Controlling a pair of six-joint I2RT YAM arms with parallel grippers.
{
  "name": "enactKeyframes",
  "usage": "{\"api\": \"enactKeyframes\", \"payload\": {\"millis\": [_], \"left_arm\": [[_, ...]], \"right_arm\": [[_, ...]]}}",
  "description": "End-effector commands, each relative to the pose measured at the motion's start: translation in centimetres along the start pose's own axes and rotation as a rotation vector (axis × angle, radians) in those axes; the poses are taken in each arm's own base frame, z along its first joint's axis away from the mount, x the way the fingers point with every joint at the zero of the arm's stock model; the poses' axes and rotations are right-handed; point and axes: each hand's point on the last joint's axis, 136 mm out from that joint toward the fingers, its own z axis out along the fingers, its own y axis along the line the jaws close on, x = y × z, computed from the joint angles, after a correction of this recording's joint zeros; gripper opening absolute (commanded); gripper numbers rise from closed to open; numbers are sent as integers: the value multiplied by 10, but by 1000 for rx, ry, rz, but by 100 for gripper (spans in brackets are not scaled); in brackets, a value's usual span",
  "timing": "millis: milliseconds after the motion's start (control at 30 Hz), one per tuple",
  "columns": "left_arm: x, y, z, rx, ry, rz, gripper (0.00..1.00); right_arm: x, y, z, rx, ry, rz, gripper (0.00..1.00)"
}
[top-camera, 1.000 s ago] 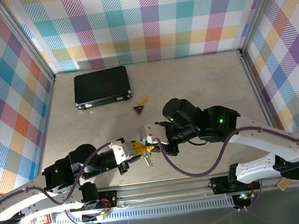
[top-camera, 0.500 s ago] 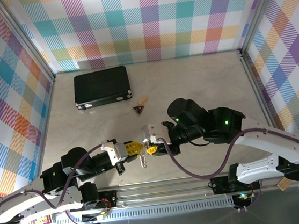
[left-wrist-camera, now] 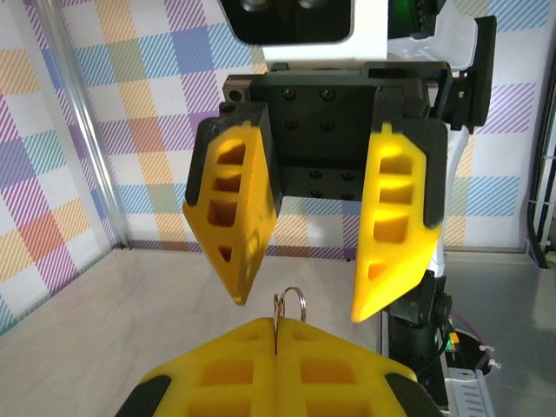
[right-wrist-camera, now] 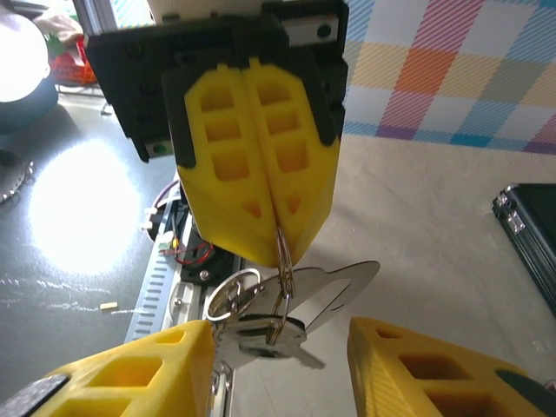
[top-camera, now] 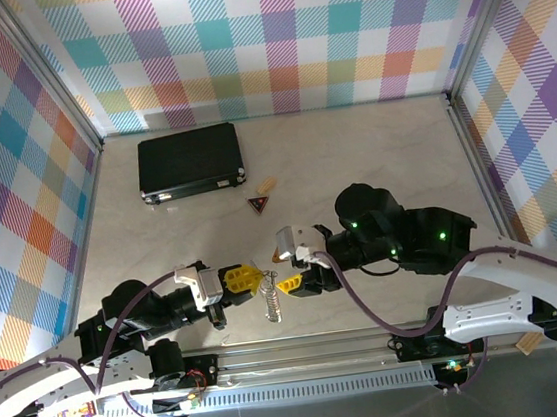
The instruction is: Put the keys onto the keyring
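The left arm's fingers pinch the keyring edge-on above the bench, the keys, apparently already threaded, dangling lengthwise just below, between the right arm's fingers, spread apart and empty.

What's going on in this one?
The left gripper is shut on the keyring and holds it above the table. The keys dangle just below its fingertips and appear to hang from the ring. The right gripper faces it at close range with its jaws open, holding nothing.
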Motion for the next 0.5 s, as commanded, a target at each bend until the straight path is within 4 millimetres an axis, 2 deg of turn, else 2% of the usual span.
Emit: {"api": "enactKeyframes", "payload": {"millis": [0,100,233,467], "left_arm": [[-22,-2,-4,15,-92,-17,0],[-22,-3,-4,25,-94,-18,0],[-23,-4,-4,26,-100,-21,0],[-21,-4,-3,25,-96,-21,0]], "right_arm": [[-19,8,-10,-23,-89,12,46],[-21,7,-10,-20,-96,17,43],[-19,7,-7,-29,-85,21,32],[-15,11,-1,-63,-65,34,29]]}}
